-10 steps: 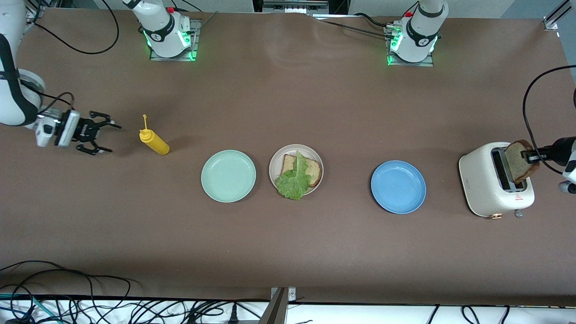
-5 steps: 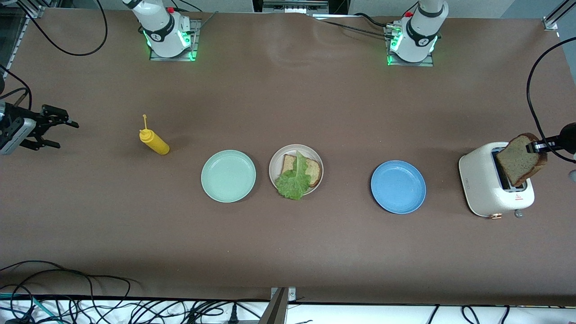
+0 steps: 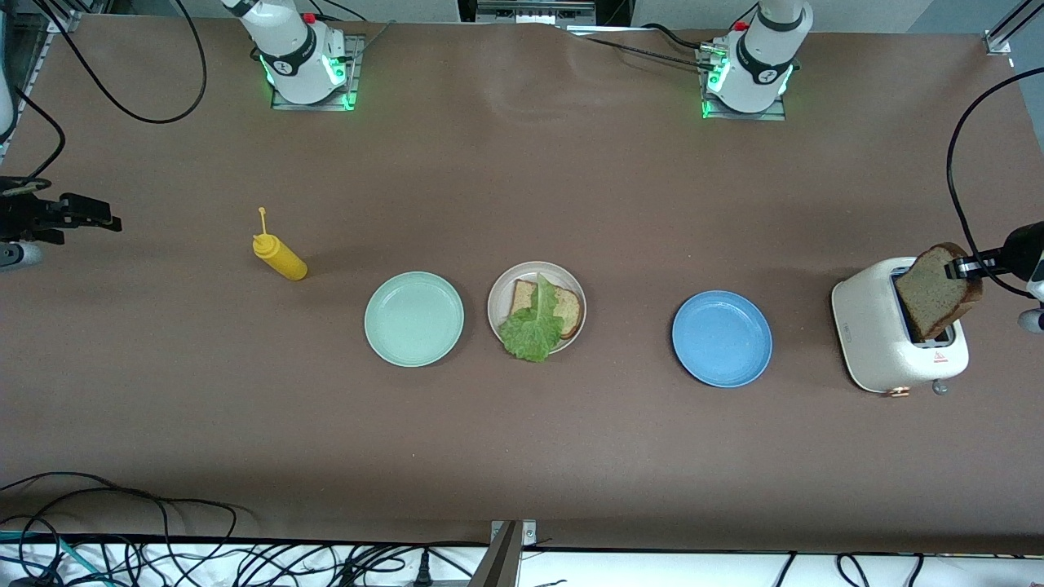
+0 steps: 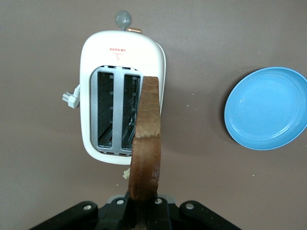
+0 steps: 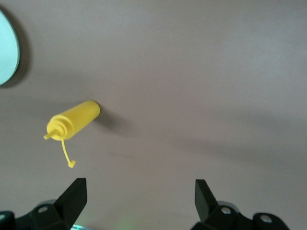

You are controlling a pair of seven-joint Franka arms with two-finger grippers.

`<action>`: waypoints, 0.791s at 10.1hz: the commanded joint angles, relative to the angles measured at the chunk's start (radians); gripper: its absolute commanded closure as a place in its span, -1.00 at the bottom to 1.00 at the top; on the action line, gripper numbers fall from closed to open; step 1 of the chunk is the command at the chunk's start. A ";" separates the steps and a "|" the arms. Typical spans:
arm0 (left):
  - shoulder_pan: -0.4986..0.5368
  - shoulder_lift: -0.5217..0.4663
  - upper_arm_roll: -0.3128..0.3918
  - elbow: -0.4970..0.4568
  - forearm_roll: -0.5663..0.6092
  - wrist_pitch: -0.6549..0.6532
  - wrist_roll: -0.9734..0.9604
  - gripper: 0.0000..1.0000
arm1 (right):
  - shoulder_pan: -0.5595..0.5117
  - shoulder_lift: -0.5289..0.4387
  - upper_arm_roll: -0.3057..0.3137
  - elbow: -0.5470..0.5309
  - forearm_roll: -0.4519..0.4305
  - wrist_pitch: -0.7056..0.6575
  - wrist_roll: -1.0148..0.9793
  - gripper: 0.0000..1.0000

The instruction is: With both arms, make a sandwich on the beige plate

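The beige plate [image 3: 495, 303] sits mid-table with a brown bread slice [image 3: 569, 311] on it and a green lettuce leaf [image 3: 530, 330] laid over that slice. At the left arm's end of the table, my left gripper [image 3: 971, 265] is shut on the top edge of a second bread slice [image 3: 934, 293], which hangs upright over the white toaster [image 3: 877, 342]. The left wrist view shows this slice [image 4: 146, 143] edge-on in the gripper [image 4: 143, 211], above the toaster [image 4: 88, 72] slots. My right gripper [image 3: 86, 216] stands open and empty at the right arm's end of the table; the right wrist view shows nothing between this gripper's [image 5: 141, 191] fingers.
A mint green plate [image 3: 414, 319] lies beside the beige plate toward the right arm's end. A blue plate [image 3: 722, 338] lies between the beige plate and the toaster. A yellow squeeze bottle [image 3: 280, 255] stands between the right gripper and the mint plate.
The right gripper has drawn back from the yellow bottle to the table's end. The left gripper has lifted the bread slice out of the toaster slot and tilted it slightly.
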 commanded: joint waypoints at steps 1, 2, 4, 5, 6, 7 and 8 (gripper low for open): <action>-0.023 -0.003 0.001 0.071 -0.020 -0.074 -0.014 1.00 | 0.040 0.011 0.047 0.121 -0.065 -0.117 0.251 -1.00; -0.030 -0.003 -0.019 0.108 -0.023 -0.089 -0.008 1.00 | 0.054 0.008 0.049 0.147 -0.064 -0.149 0.330 -1.00; -0.089 -0.003 -0.016 0.104 -0.116 -0.088 -0.012 1.00 | 0.064 -0.006 0.050 0.154 -0.061 -0.170 0.442 -1.00; -0.105 0.006 -0.016 0.096 -0.175 -0.080 -0.012 1.00 | 0.089 -0.007 0.050 0.154 -0.068 -0.165 0.490 -1.00; -0.132 0.029 -0.016 0.093 -0.262 -0.080 -0.015 1.00 | 0.112 -0.007 0.056 0.143 -0.079 -0.154 0.578 -1.00; -0.134 0.061 -0.016 0.093 -0.346 -0.077 -0.015 1.00 | 0.114 -0.012 0.097 0.102 -0.078 -0.081 0.604 -1.00; -0.134 0.081 -0.016 0.069 -0.453 -0.051 -0.015 1.00 | 0.114 -0.012 0.110 0.088 -0.067 -0.011 0.633 -1.00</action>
